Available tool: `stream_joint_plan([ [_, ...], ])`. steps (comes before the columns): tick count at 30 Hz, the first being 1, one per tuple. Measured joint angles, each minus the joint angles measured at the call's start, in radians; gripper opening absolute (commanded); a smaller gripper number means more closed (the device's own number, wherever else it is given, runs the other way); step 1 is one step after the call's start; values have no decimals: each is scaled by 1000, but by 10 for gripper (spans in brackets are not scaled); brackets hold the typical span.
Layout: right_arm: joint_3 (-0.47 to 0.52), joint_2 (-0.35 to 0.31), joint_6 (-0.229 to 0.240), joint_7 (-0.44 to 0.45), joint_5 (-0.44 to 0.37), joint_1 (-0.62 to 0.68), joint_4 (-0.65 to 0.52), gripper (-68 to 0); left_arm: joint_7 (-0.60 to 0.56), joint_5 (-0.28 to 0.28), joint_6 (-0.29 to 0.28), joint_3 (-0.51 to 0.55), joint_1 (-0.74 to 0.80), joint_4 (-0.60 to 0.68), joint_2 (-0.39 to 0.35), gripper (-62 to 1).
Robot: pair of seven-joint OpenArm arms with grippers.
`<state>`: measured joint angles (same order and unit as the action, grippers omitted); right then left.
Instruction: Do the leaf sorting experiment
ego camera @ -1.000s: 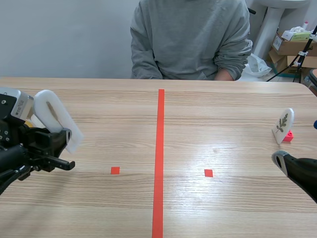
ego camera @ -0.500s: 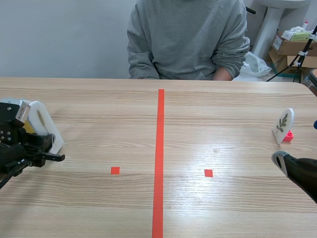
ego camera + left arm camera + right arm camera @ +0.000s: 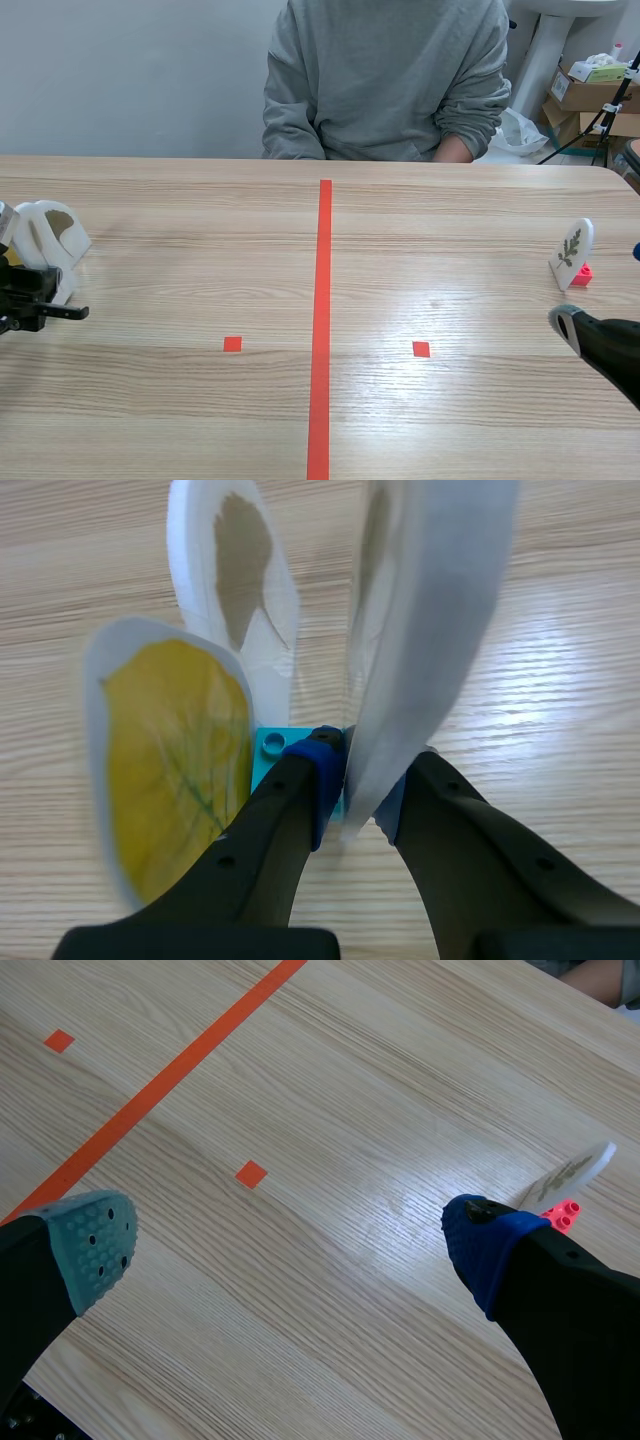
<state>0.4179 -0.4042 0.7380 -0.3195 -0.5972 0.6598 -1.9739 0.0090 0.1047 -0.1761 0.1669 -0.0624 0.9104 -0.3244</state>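
Note:
At the table's far left, my left gripper [image 3: 38,292] [image 3: 355,780] is shut on the lower edge of a white laminated leaf card [image 3: 430,630] [image 3: 40,240], seen nearly edge-on. Just beside it stand a yellow leaf card [image 3: 175,750] and a brown leaf card [image 3: 235,580], with a cyan brick [image 3: 268,750] at their foot. At the far right another leaf card [image 3: 574,248] [image 3: 570,1175] stands upright in a pink brick [image 3: 582,273] [image 3: 562,1218]. My right gripper [image 3: 570,330] [image 3: 290,1245] is open low at the right, short of that card, with nothing between its fingers.
A person in a grey sweatshirt [image 3: 385,80] sits across the table, one hand [image 3: 452,150] near the far edge. An orange-red tape line [image 3: 322,320] runs down the middle. Cardboard boxes [image 3: 590,100] stand behind the table at the right.
My left arm has moved left and down with the card, from over the left half of the table to its left edge. The right arm has kept still.

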Motion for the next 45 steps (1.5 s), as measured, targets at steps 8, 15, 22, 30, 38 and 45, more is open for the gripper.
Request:
stream_joint_plan([
  [8,0,0,0,0,0,0,0,-43,-16,0,8,5,-58,-82,-23,-555],
  [15,0,0,0,0,0,0,0,-43,-42,-26,8,5,-84,-133,-33,-554],
  [22,0,0,0,0,0,0,0,-43,-44,-49,8,5,-82,-135,-33,-465],
  [30,0,0,0,0,0,0,0,-43,-44,-48,8,5,-82,-135,-33,-322],
  [38,0,0,0,0,0,0,0,-43,-43,-48,8,5,-82,-134,-33,-210],
  [45,0,0,0,0,0,0,0,-43,0,-32,8,6,8,53,-33,-71],
])
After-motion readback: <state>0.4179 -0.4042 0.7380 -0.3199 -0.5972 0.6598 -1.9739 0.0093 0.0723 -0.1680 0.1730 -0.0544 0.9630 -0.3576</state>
